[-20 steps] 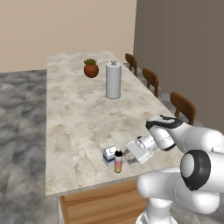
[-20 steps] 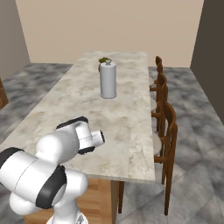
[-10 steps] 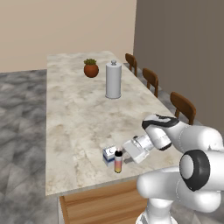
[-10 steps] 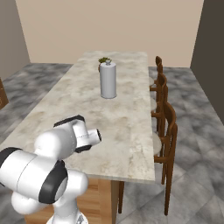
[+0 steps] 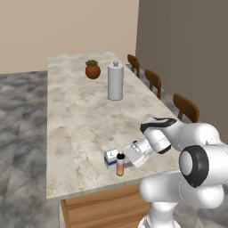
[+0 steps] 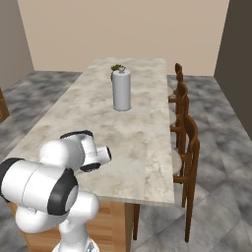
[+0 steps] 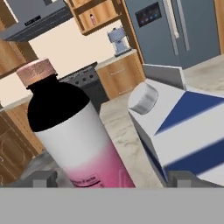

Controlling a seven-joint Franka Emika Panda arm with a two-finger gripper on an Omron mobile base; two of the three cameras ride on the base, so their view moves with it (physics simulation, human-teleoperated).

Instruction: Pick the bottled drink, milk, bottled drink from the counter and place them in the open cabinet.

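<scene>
The long beige table (image 5: 80, 116) is seen from both base cameras. Near its near edge, toward the right corner as the left base view shows it, a bottled drink (image 5: 120, 164) with a pinkish cap is stood upright, and the milk (image 5: 111, 157), a small white and blue carton, is set just beside it on the side away from the edge. Whether the two touch cannot be told. The arm is bent low over this end of the table, and its hand is brought level with the two things from their right. The jaws (image 7: 112, 179) are spread wide: in the hand view the two grey fingertips (image 7: 41, 179) are seen far apart at the bottom, and nothing is pinched between them.

In the hand view the bottled drink (image 7: 74, 131) stands very close, with a black upper part, a white band fading to pink below and a pinkish cap. The milk (image 7: 183, 127) is seen to its right in that view, with a grey round cap on its sloped top and blue panels on white. Only the bottled drink falls between the fingertips.

Far behind them in the hand view an open cabinet (image 7: 94, 17) of light wood is hung on the wall, and a small bottle (image 7: 92, 19) is stood on its shelf.

Toward the far end of the table a tall grey canister (image 5: 115, 81) is stood, with a small potted plant (image 5: 92, 69) beyond it. Wooden chairs (image 6: 184, 147) are lined along the table's right edge.
</scene>
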